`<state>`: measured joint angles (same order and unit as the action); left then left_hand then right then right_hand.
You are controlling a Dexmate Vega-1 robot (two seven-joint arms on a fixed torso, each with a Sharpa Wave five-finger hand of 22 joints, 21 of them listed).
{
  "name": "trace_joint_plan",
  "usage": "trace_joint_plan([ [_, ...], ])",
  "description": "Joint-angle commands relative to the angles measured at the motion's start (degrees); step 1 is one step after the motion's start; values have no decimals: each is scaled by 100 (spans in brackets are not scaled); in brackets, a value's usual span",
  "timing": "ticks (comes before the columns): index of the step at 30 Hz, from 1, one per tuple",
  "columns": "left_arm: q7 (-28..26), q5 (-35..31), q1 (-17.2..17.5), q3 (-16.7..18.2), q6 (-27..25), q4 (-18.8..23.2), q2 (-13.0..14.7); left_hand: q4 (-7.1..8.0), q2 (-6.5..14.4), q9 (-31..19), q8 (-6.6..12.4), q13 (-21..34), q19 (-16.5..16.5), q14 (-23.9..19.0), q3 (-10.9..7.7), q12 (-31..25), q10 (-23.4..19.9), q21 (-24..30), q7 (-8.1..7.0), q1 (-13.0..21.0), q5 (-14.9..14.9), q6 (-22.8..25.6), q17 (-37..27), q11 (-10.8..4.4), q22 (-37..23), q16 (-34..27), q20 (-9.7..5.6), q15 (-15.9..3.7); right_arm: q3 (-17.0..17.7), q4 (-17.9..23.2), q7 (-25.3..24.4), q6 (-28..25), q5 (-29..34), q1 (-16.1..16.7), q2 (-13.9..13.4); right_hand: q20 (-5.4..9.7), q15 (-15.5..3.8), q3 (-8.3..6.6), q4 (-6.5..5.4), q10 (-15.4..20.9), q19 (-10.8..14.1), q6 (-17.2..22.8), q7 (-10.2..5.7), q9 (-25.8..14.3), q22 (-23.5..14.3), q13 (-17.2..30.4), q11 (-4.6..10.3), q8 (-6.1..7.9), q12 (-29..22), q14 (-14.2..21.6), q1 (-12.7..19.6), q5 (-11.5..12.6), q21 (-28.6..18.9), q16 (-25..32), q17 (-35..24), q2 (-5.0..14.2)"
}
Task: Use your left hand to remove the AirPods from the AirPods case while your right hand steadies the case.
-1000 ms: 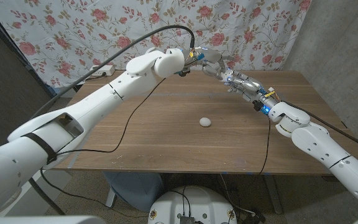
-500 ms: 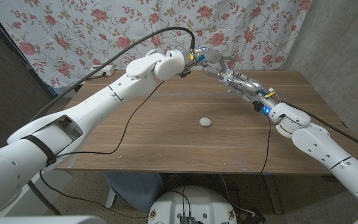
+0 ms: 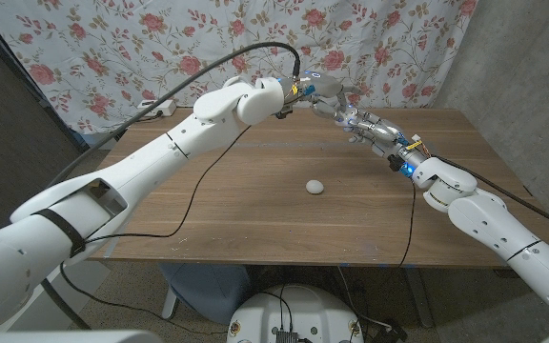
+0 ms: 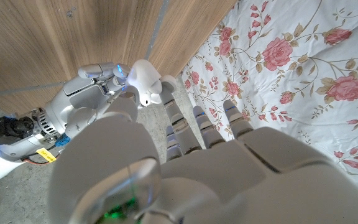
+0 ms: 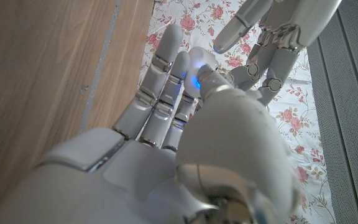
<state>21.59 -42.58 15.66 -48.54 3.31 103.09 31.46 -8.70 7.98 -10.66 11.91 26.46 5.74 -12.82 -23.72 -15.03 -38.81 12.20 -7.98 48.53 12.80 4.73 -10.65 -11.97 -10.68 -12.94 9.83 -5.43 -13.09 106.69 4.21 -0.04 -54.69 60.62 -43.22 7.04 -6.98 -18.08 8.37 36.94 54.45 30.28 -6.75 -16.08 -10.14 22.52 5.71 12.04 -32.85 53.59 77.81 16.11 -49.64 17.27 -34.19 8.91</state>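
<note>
The white AirPods case [image 4: 146, 82] is held in the air over the table's far side, between the fingers and thumb of my right hand [image 3: 365, 124]. In the right wrist view the case [image 5: 199, 61] sits at the fingertips of my right hand [image 5: 166, 155]. My left hand [image 3: 320, 88] meets it from the other side. Its thumb and fingertips [image 4: 173, 106] touch the case, and its other fingers [image 5: 278, 31] are spread. I cannot tell whether it pinches an AirPod. A small white rounded object [image 3: 315, 187] lies on the wooden table [image 3: 255, 210] near the middle.
A flowered cloth [image 3: 160, 38] hangs behind the table. Black cables [image 3: 193, 195] trail across the tabletop on the left and down the right side. My left arm [image 3: 160, 152] stretches over the table's left half.
Both hands stay together at the case. My left hand has edged slightly to the right. The white object on the table has not moved.
</note>
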Motion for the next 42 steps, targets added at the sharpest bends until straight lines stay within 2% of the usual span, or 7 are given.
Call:
trace_joint_plan([
  [1,105,51,-8,18,66,-54,-31,-26,-59,-4,53,14,16,-77,-27,-24,-81,24,-26,10,47,54,-8,-7,-6,-14,-21,-35,10,28,10,23,6,7,-14,476,-599,-26,27,108,-312,30,24,-29,-6,676,38,-3,-1192,145,31,37,-30,-22,-9,52],
  [10,248,518,-69,93,134,-251,-97,-50,-86,-3,-14,22,8,-87,-31,-1,-71,16,-34,25,59,-72,-6,7,-6,-5,-26,-53,-33,-5,48,111,148,-28,-24,475,-600,-25,25,117,-326,32,14,-31,-5,687,35,-3,-1204,151,25,41,-52,-32,-19,49],
  [16,275,538,-117,46,130,-280,-99,-96,-46,-2,-32,40,7,-183,-120,-21,-160,12,-42,121,120,-96,-13,-26,-5,-27,-36,-117,-38,-19,37,118,167,-37,-21,474,-603,-27,23,123,-333,38,8,-32,-5,673,33,-1,-1199,156,20,43,-66,-40,-22,50],
  [21,209,521,-128,28,142,-300,-98,-84,-15,0,-41,100,2,-350,-197,-140,-410,4,-53,143,209,-102,-50,-44,-2,-75,-37,-190,-37,-31,35,116,155,-38,-14,474,-601,-24,23,117,-338,36,2,-33,-4,675,37,-3,-1199,159,15,43,-80,-46,-27,43],
  [25,202,538,-136,18,147,-307,-95,-89,17,1,-45,149,7,-433,-214,-197,-454,3,-68,181,238,-96,-82,-50,1,-110,-41,-220,-31,-33,21,125,155,-32,-7,474,-602,-26,26,111,-343,36,3,-34,-4,681,40,-3,-1201,162,17,45,-90,-50,-32,43],
  [36,240,623,-200,2,278,-359,-75,-130,4,1,-69,252,-14,-457,-228,-280,-423,-10,-102,271,280,-127,-125,-52,3,-117,-23,-260,3,-18,-23,140,137,17,-3,475,-595,-30,27,114,-357,37,-1,-36,-3,673,27,-3,-1198,161,18,48,-112,-65,-39,45],
  [42,319,679,-257,-9,359,-389,-65,-172,35,2,-69,307,-37,-456,-348,-309,-366,-20,-122,396,369,-109,-132,-53,4,-84,-27,-261,14,-6,-37,154,141,40,-3,474,-603,-28,31,116,-365,38,4,-37,-3,678,33,-3,-1202,165,19,47,-127,-69,-48,39],
])
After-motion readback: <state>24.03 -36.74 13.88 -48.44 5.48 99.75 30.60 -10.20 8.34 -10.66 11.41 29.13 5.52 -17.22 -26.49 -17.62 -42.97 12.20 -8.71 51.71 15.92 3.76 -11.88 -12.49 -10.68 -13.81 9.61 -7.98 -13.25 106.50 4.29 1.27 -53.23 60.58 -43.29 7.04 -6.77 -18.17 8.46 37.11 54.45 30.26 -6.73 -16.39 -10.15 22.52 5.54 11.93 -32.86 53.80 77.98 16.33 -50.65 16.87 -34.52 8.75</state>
